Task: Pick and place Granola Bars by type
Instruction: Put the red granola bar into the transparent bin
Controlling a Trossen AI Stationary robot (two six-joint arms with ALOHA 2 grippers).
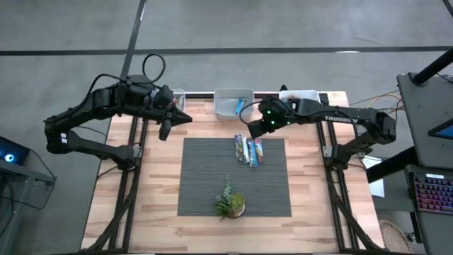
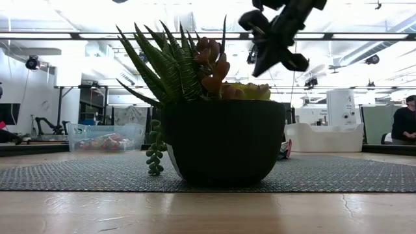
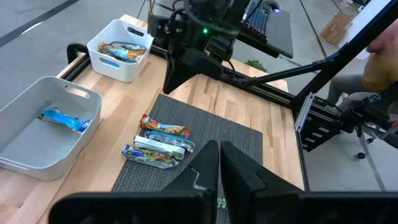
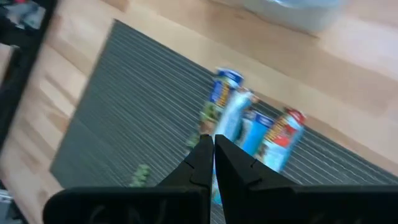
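Observation:
Several granola bars in blue, white and red wrappers lie side by side on the far part of the grey mat; they also show in the left wrist view and the right wrist view. My right gripper hangs shut and empty above the bars' far ends, slanting down. My left gripper waits shut and empty, raised over the table's far left. One blue bar lies in the grey bin. More bars lie in the white bin.
A small potted plant stands on the mat's near part and fills the low view. A clear bin holding wrapped bars sits at the far left edge. Bare mat lies left of the bars. A person sits beyond the table.

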